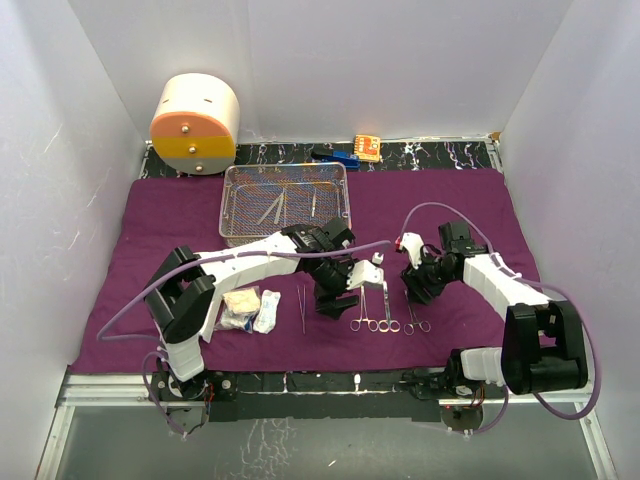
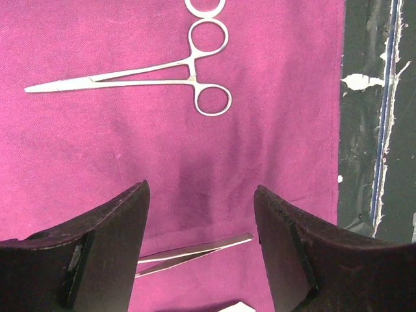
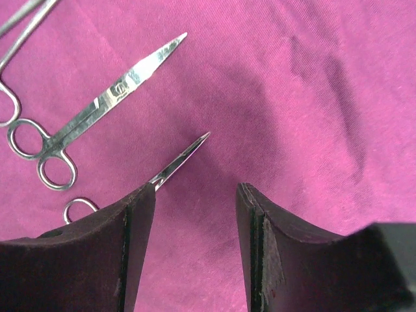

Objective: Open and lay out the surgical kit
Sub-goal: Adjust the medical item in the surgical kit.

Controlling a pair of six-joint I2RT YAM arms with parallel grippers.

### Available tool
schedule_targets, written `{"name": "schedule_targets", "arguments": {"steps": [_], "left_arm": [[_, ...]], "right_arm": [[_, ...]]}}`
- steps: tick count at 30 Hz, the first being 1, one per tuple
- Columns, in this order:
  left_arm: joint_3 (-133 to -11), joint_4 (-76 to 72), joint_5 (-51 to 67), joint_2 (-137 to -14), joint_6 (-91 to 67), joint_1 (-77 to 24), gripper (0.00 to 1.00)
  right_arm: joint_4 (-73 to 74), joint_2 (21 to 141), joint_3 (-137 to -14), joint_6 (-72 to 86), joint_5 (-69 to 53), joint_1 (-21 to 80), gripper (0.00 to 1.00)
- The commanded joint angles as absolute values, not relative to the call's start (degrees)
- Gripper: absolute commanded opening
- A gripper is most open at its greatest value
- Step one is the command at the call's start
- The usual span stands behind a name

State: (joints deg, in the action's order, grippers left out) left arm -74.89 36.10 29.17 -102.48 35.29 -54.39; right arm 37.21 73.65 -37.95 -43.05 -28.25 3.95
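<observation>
large purple cloth wrap [image 1: 120, 270] lies flat across the table, white gauze and packets [image 1: 250, 308] on its near left, and the rectangular silver wire-mesh tray [image 1: 286, 167] sits at the far side with a few steel tools inside. slim steel tweezers [image 1: 302, 308] come next, then the left gripper [image 2: 201, 195], jaws apart over bare cloth. ring-handled steel forceps [image 1: 375, 312] lie in a row, and there's the right gripper [image 3: 195, 188], jaws apart with nothing between, a pointed steel blade tip [image 3: 185, 155] just beside one finger.

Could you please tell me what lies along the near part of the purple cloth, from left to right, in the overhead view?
Beige gauze pad → white packet → thin tweezers → three ring-handled instruments lying side by side.
</observation>
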Motion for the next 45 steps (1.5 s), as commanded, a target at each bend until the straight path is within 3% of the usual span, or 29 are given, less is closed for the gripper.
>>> {"name": "schedule_targets", "arguments": {"steps": [1,18,26,36,45], "left_arm": [[-74.8,37.6,30.8,-99.7,36.3,-54.1,0.64],[-74.2,37.5,30.4,-100.5,36.8,-54.1,0.65],[-73.7,36.6,30.2,-100.1,36.4,-53.0,0.65],[-73.4,36.8,31.8,-99.7,36.1,-48.4,0.65],[-73.0,36.4,32.8,-99.3,35.7,-45.0,0.65]], "right_arm": [[36.1,72.1,-37.8,-45.6,-26.4,4.5,0.50],[38.6,70.5,-36.2,-47.8,-23.9,8.2,0.59],[44.5,67.8,-37.1,-53.9,-26.0,9.7,0.70],[41.4,62.6,-33.6,-55.5,-20.9,17.0,0.85],[37.8,64.0,-32.1,-54.1,-16.7,21.5,0.90]]}}
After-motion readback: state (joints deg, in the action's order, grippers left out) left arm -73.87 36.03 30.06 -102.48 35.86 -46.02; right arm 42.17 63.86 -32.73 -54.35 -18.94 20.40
